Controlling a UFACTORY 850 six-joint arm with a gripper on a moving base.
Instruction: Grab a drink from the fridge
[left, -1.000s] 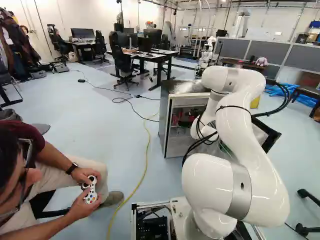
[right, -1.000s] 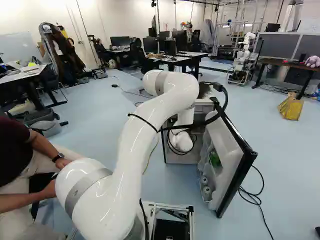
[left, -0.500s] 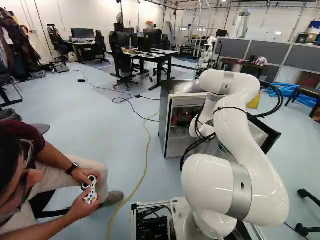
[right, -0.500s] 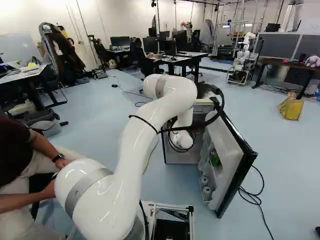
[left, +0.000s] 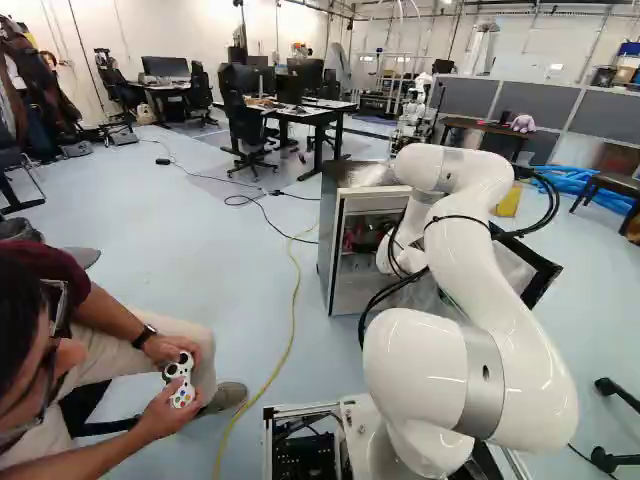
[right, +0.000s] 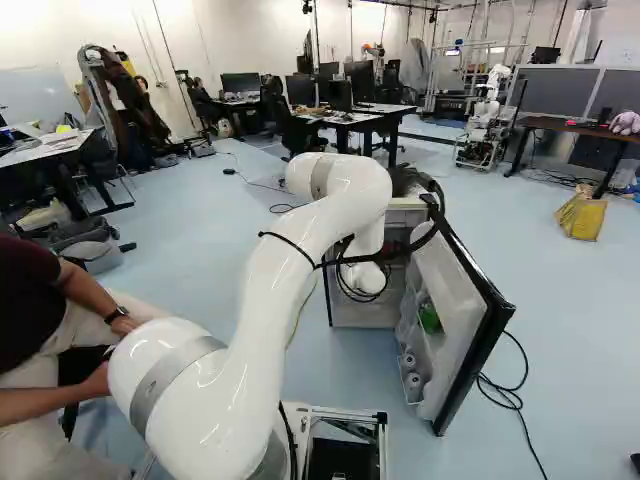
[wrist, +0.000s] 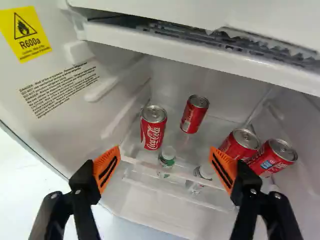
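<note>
The fridge (left: 340, 260) stands with its door (right: 465, 320) swung wide. In both base views my wrist reaches into its front, and the gripper is largely hidden there. The wrist view shows the gripper (wrist: 165, 151) open around nothing, its orange pads far apart. Ahead of the gap, a red can (wrist: 153, 131) stands nearer one finger, with another red can (wrist: 194, 114) farther back. Beyond the other finger are two more red cans, one (wrist: 240, 145) partly covered by the pad and one (wrist: 272, 157) beside it. Clear bottles (wrist: 167, 158) stand closer in.
Above the cans runs a white shelf edge (wrist: 200, 55). A clear rail (wrist: 175, 175) crosses in front of the bottles. The door holds a green item (right: 429, 318). A seated person with a controller (left: 180, 380) is left of the base. Another robot (right: 485, 120) stands far back.
My arm has sunk a little and its raised elbow has shifted slightly left in both base views. The base, fridge and door have stayed put.
</note>
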